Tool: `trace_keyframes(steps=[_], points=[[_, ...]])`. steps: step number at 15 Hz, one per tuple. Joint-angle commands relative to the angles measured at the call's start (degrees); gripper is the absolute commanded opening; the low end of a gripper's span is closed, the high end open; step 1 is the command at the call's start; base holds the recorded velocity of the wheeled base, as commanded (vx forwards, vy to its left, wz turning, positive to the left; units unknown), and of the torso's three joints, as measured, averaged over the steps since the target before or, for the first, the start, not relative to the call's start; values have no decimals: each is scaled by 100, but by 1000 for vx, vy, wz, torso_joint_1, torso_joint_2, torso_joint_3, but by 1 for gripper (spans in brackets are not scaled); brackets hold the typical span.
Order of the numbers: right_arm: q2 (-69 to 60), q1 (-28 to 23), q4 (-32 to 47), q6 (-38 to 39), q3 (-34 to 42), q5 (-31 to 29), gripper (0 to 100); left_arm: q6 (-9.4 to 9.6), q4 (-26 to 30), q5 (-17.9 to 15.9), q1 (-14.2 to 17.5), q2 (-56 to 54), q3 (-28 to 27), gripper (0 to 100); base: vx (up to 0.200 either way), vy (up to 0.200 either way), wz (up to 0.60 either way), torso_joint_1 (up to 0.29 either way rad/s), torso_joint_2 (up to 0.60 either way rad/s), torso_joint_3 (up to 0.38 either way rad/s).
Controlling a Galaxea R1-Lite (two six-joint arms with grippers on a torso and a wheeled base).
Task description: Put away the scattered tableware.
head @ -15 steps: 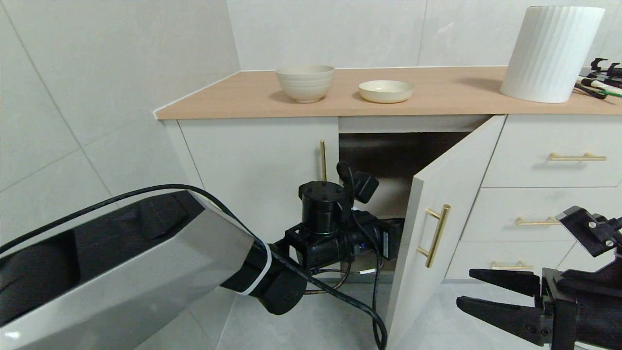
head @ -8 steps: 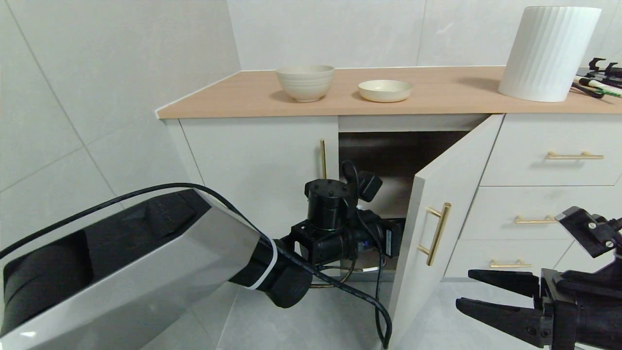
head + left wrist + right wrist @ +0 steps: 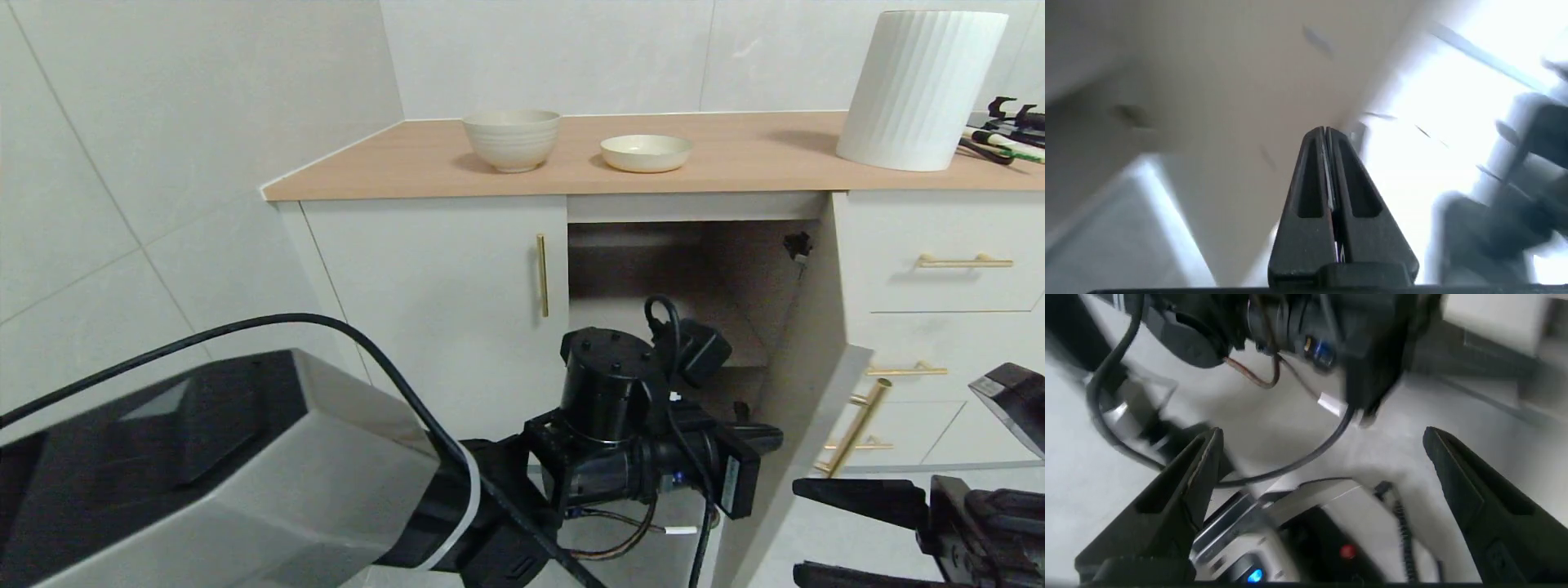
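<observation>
Hanging nearest, right hand (image 3: pixel 1323 445) spread wide, empty. Left hand (image 3: pixel 1324 143) pinched shut on nothing, near wide-open cabinet door (image 3: pixel 804 384). Likely step: opening storage. Next: reaching up for bowl (image 3: pixel 512 139) and dish (image 3: pixel 647 152), both on tabletop (image 3: pixel 392 167) beyond.

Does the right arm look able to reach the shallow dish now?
Probably yes: the right gripper is open and empty, and the dish has free counter around it, though it sits much higher.
</observation>
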Motion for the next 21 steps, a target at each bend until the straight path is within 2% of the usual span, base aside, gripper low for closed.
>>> trace_keyframes(steps=[1,2,3,4,6,7,9,10,15,18,20,21], points=[[-440,323,107,1,-22,8,100,-4,-37,-326,239,-861,889,0,0,0,0,0,0,0],[-440,331,125,1,-31,-1,100,5,-99,-449,758,-984,1100,0,0,0,0,0,0,0],[-431,331,125,1,-39,-1,100,5,-161,-440,977,-1055,1215,0,0,0,0,0,0,0],[-352,331,116,1,-83,-36,100,5,-424,-361,1399,-1266,1584,0,0,0,0,0,0,0],[-88,331,98,1,-259,-150,100,31,-943,-186,1777,-1635,2208,0,0,0,0,0,0,0],[219,331,63,-8,-470,-502,100,49,-1127,-186,2006,-1960,2498,0,0,0,0,0,0,0],[887,331,19,-34,-997,-1486,100,67,-1057,-194,2296,-2575,2726,0,0,0,0,0,0,0],[1098,331,-16,-52,-1208,-1741,100,75,-969,-194,2392,-2769,2770,0,0,0,0,0,0,0],[2443,331,2,-729,-3019,-3560,100,67,912,-177,3095,-4623,2761,0,0,0,0,0,0,0],[2566,331,397,-729,-3537,-3666,100,75,2169,-177,3298,-5309,2463,0,0,0,0,0,0,0],[2504,331,801,-720,-3669,-3666,100,75,2608,-177,3350,-5502,2331,0,0,0,0,0,0,0],[2434,331,1065,-720,-3687,-3692,100,67,2617,-177,3359,-5502,2322,100,0,0,0,0,0,0]])
